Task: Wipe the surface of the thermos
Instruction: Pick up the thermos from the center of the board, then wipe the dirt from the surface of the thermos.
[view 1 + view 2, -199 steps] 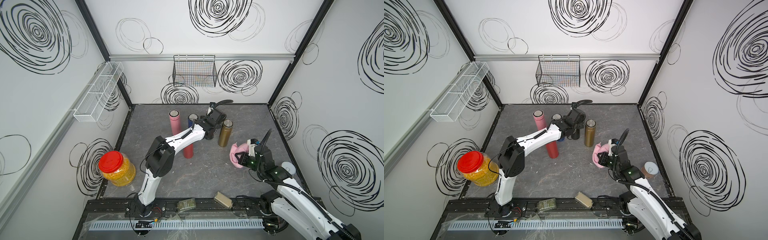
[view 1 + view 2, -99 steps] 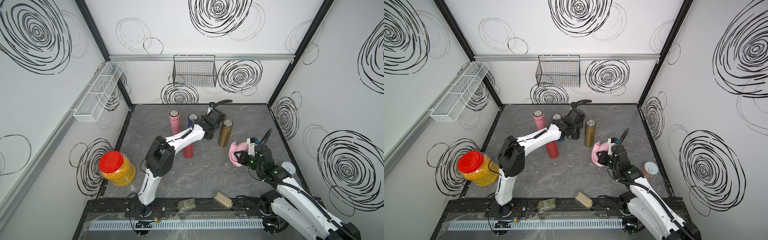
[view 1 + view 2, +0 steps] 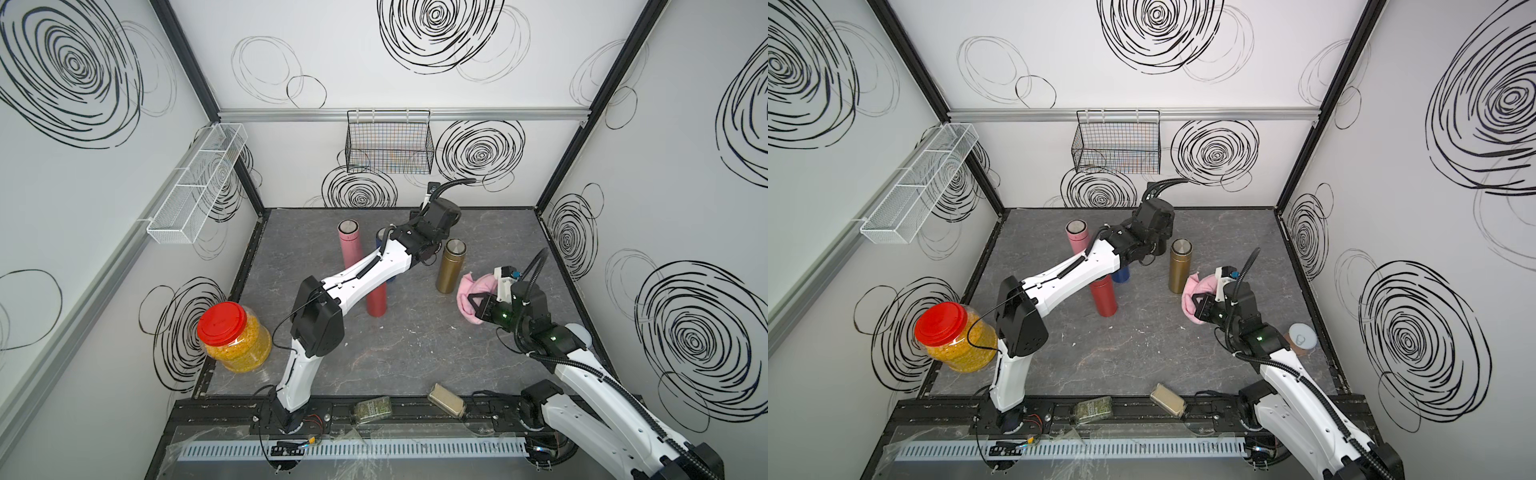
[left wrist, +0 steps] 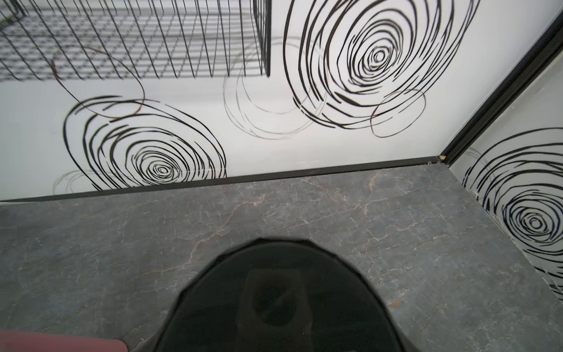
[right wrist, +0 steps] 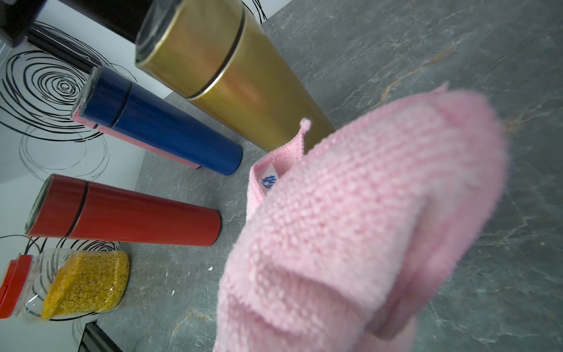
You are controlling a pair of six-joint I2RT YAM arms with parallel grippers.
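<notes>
Right now the gold thermos stands upright on the counter, right of the middle and nearer the back edge than the front. The right gripper hangs just to its right, jaws pinching a bunched pink cloth, which fills most of the right wrist view. One corner of the cloth lies just beside the thermos's lower part (touching or not, I cannot tell). The left gripper sits on the other side, close by the gold thermos's cap and between it and the blue thermos. Its jaws are hidden under the wrist in both top views; they are well apart, most likely with something caught between them. The left wrist view shows a dark round cap right under the camera. A red thermos and a pink thermos stand upright further left, and a red-lidded jar of yellow grains sits at the left edge.
</notes>
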